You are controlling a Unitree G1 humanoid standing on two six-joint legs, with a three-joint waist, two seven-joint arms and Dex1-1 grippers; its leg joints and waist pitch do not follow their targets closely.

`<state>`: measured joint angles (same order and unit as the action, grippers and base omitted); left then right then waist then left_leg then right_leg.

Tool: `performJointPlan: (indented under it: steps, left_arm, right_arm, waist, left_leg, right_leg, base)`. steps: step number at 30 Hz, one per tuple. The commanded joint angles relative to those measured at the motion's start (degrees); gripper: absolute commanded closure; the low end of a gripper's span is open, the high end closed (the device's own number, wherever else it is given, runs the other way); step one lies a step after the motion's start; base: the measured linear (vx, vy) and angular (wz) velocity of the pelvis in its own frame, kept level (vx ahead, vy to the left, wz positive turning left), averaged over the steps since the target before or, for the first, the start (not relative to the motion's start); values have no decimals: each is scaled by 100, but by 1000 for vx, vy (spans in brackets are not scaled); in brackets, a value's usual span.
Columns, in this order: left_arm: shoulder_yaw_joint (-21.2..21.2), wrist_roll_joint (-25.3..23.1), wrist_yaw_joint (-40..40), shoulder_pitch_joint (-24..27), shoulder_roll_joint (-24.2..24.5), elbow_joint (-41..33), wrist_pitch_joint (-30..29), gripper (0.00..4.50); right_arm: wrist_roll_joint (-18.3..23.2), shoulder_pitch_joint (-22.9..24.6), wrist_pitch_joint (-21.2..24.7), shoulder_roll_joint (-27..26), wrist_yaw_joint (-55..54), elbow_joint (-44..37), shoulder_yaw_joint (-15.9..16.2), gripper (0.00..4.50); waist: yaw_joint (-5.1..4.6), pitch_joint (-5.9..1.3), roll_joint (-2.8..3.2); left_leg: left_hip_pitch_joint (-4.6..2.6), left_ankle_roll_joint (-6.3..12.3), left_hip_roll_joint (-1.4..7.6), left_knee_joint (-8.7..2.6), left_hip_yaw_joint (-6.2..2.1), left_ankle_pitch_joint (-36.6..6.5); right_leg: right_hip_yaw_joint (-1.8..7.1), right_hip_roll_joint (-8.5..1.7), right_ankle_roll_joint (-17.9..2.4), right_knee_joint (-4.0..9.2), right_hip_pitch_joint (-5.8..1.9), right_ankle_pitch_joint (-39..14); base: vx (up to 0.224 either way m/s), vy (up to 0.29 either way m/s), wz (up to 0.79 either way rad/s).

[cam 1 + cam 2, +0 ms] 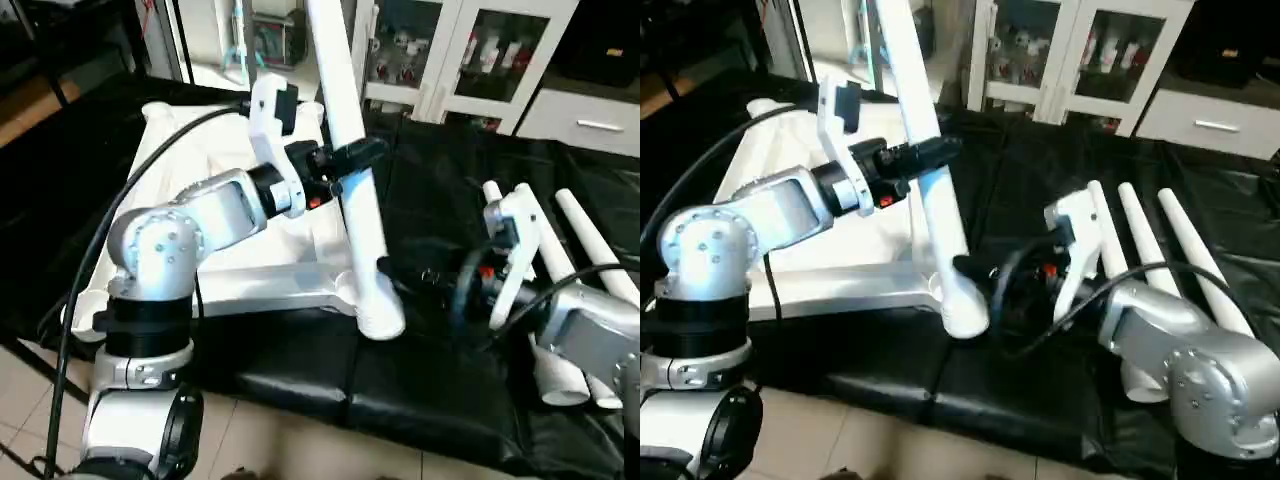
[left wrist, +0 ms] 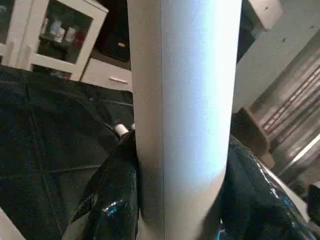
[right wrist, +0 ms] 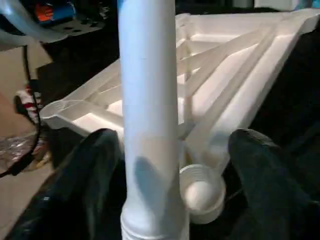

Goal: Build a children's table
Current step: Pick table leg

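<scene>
Black sheet (image 1: 440, 390) over tiled floor (image 1: 250, 440), cabinet (image 1: 1080, 60) behind — left end effector (image 1: 345, 160) grasping leg (image 1: 355, 190), right (image 3: 175, 165) released

A lab or workshop room, as I see it from my own cameras.

I see a white glass-door cabinet (image 1: 470, 50) with small bottles inside, a drawer unit (image 1: 590, 120), a bench under black padded cover (image 1: 420, 390), and a tiled floor (image 1: 280, 440).
</scene>
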<state>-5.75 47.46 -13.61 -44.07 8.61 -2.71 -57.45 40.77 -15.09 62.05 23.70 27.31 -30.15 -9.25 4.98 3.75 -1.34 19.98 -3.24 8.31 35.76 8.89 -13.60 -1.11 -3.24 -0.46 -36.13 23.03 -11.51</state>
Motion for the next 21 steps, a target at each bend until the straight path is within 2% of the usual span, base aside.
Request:
performJointPlan:
  steps: [1,4,7,9,13,15,20,21]
  left_arm:
    - [178,-154,-15,-296,66,-237,138,271]
    - [340,-348,-87,-311,117,-252,278,271]
    - [442,-482,-182,-326,145,-244,386,271]
    - [502,-551,-225,-337,151,-249,439,271]
    - [640,-651,-350,-366,183,-285,488,271]
    - [816,-760,-474,-347,234,-333,564,271]
    - [945,-844,-624,-339,231,-362,630,271]
    - [1025,-901,-688,-331,227,-387,669,271]
  right_arm:
    - [-121,-124,-108,1,-131,19,91,30]
    - [-314,-119,-266,25,-184,92,306,25]
    - [-367,-104,-374,-22,-189,165,385,25]
    - [-442,-90,-445,-29,-179,224,474,25]
    - [-638,-120,-569,-90,-284,405,603,25]
    - [-624,-143,-608,-125,-253,487,647,25]
    - [-611,-154,-613,-87,-148,528,749,25]
    - [-611,-157,-626,-72,-93,553,801,25]
  waist:
    - [-9,-418,-2]
    - [-3,-416,-15]
    - [-12,-412,-20]
    - [-11,-407,-16]
    - [-16,-412,-33]
    - [-15,-416,-34]
    - [-11,-418,-27]
    - [-13,-414,-45]
  left_leg:
    - [23,10,321,-369,-108,438]
    - [34,60,337,-367,-107,474]
    - [31,88,327,-363,-95,448]
    - [30,77,334,-371,-96,374]
    - [34,63,329,-369,-91,435]
    - [35,76,324,-368,-89,448]
    - [30,120,335,-364,-89,466]
    - [32,127,336,-367,-86,441]
  right_leg:
    - [245,-403,-1177,329,-402,45]
    - [249,-418,-1234,319,-408,161]
    - [253,-414,-1248,329,-405,141]
    - [252,-416,-1236,333,-402,11]
    - [254,-411,-1241,326,-400,81]
    - [254,-410,-1247,318,-403,104]
    - [253,-417,-1299,308,-405,209]
    - [256,-418,-1301,316,-405,180]
  base:
    - [0,0,0]
    - [0,0,0]
    - [0,0,0]
    - [0,0,0]
    - [0,0,0]
    - [0,0,0]
    - [0,0,0]
    - [0,0,0]
